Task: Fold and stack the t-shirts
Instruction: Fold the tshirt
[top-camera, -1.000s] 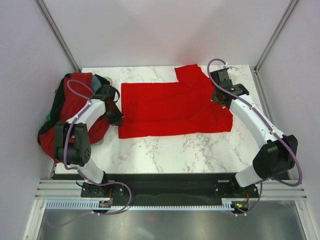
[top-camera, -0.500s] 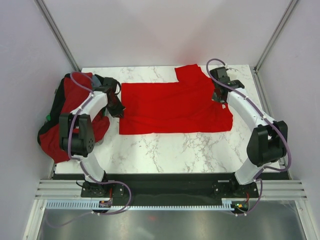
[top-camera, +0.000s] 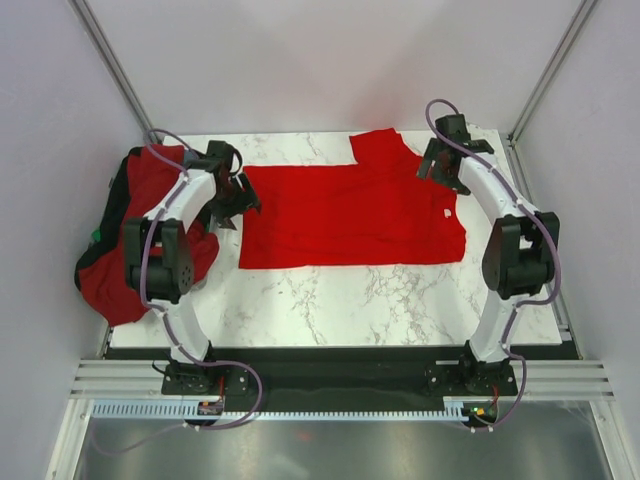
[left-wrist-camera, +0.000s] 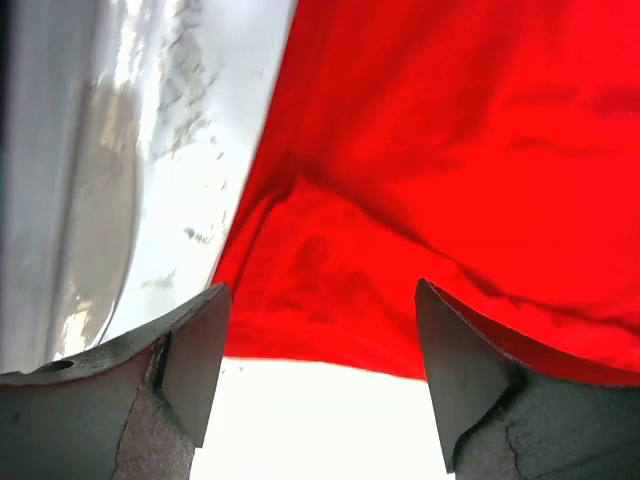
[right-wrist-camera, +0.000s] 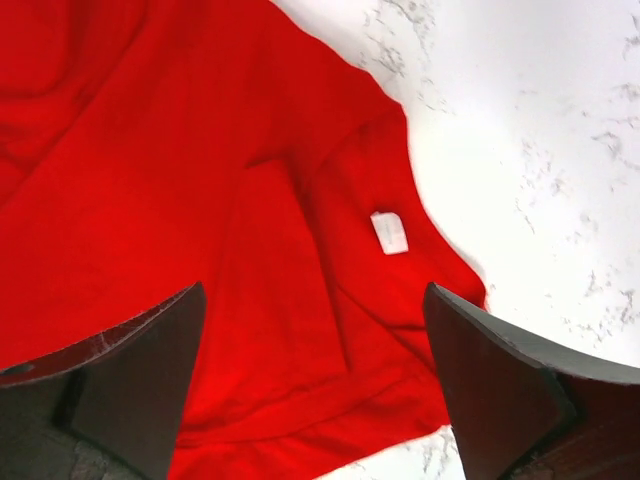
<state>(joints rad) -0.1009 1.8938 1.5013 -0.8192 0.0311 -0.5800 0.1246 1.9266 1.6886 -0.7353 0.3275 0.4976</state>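
Observation:
A bright red t-shirt (top-camera: 350, 215) lies partly folded and flat on the marble table (top-camera: 350, 300), one sleeve (top-camera: 378, 146) sticking out at the far edge. A small white neck label (top-camera: 447, 213) shows near its right edge. My left gripper (top-camera: 243, 199) hovers open over the shirt's left edge, nothing between its fingers. In the left wrist view the left gripper (left-wrist-camera: 320, 375) sits above the cloth's edge (left-wrist-camera: 450, 150). My right gripper (top-camera: 438, 170) stands open above the right end. In the right wrist view the right gripper (right-wrist-camera: 315, 385) frames the red cloth (right-wrist-camera: 200, 200) and the label (right-wrist-camera: 389, 232).
A clear bin (top-camera: 116, 200) at the table's left edge holds more red shirts (top-camera: 100, 275) that spill over its side. Metal frame posts (top-camera: 115, 70) rise at the far corners. Bare marble (right-wrist-camera: 540, 150) lies right of the shirt.
Both grippers have gone from shut to open and let go of the shirt. Each has moved toward the far side. The shirt now lies flat.

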